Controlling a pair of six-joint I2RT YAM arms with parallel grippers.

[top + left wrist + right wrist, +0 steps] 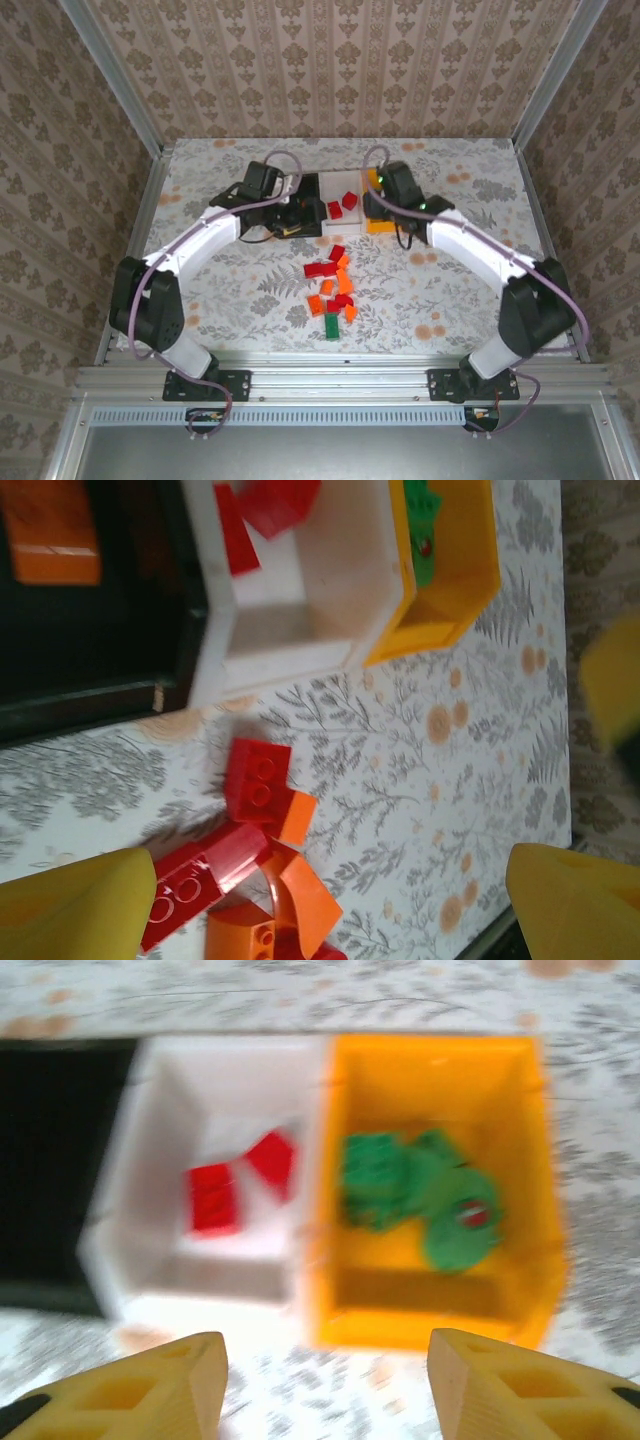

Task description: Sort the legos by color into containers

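Left tool (pixel 320 905): yellow fingers spread wide, nothing gripped between them. Its wrist view looks over a cluster of loose legos (pixel 335 290) toward the near walls of the containers. Seen from above, this tool (pixel 288 218) overlaps the black bin (pixel 90 650). Right tool (pixel 325 1380): fingertips parted and empty, poised in front of the white bin (pixel 150 1160) and the orange-yellow bin (pixel 440 1310). From above it (pixel 385 195) lies over the orange-yellow bin. The three bins stand touching in a row at the far middle of the desk (pixel 450 290), with black on the left, white in the centre and orange-yellow on the right. The white bin holds two red bricks (pixel 213 1198). The orange-yellow bin holds green bricks (pixel 410 1195), too blurred to count. An orange brick (pixel 50 535) lies in the black bin. The unsorted legos, red and orange, lie scattered on the desk just in front of the bins, between the two arms. One red brick (pixel 258 780) touches an orange one (pixel 295 818). A single green brick (pixel 331 326) lies at the near end of the cluster.
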